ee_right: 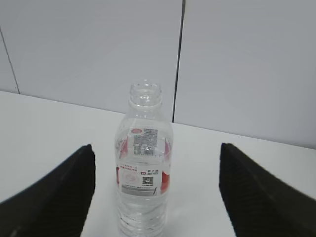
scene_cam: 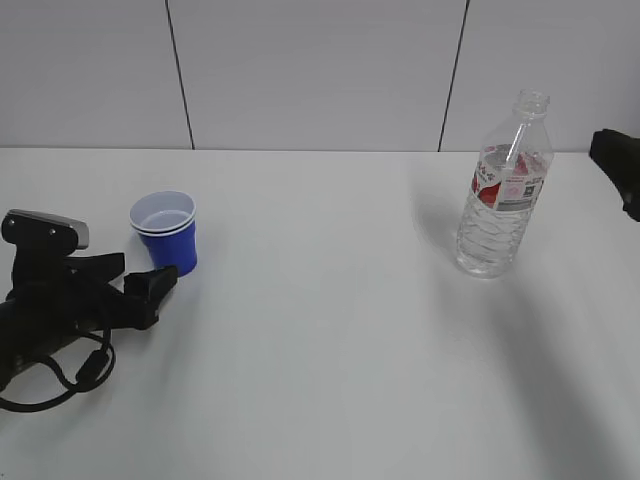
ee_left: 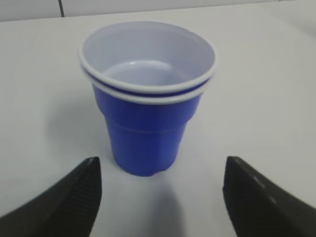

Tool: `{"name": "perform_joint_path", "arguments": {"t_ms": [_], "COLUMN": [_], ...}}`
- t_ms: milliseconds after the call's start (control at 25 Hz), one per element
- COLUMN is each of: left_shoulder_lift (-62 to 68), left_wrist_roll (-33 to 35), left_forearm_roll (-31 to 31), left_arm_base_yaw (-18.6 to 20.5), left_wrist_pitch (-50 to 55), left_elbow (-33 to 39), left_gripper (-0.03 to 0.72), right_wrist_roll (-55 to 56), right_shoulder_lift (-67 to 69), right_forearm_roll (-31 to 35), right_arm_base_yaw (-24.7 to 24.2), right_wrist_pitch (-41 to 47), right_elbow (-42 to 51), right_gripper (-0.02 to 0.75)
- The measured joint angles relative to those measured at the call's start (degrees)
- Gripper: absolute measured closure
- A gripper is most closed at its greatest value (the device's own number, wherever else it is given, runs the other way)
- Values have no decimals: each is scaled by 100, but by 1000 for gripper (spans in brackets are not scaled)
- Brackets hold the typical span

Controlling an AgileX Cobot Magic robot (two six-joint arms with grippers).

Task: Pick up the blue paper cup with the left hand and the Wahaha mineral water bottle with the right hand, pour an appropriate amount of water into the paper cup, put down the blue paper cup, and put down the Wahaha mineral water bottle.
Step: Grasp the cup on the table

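Cup [scene_cam: 165, 232] upright on the bench [scene_cam: 320, 350] at left, bottle [scene_cam: 504, 190] upright well apart at right, left end effector [scene_cam: 150, 290] just in front of the cup — apart from it, right end effector [ee_right: 155, 197] facing the bottle, wall [scene_cam: 320, 70] behind

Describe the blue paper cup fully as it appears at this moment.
The blue paper cup stands upright on the white table, left side. Royal blue outside, white inside, with a doubled white rim, as if two cups were nested. It tapers downward. Nothing grips it: the left hand sits open just before it, fingers clear of its sides.
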Motion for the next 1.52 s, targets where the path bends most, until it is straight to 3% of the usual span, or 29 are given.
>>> {"name": "perform_joint_path", "arguments": {"t_ms": [360, 1520], "left_shoulder_lift": [59, 775], "left_wrist_roll": [0, 0], "left_forearm_roll": [-125, -69], "left_arm_base_yaw": [0, 0], "left_wrist_pitch": [0, -21], "left_elbow": [-97, -1028], "left_gripper": [53, 73], "right_wrist_roll": [502, 606], "right_shoulder_lift": [0, 0], "right_forearm_roll": [-871, -907], "right_arm_base_yaw": [0, 0], "right_wrist_pitch": [-529, -550], "right_elbow": [0, 0], "right_gripper": [150, 150]}}
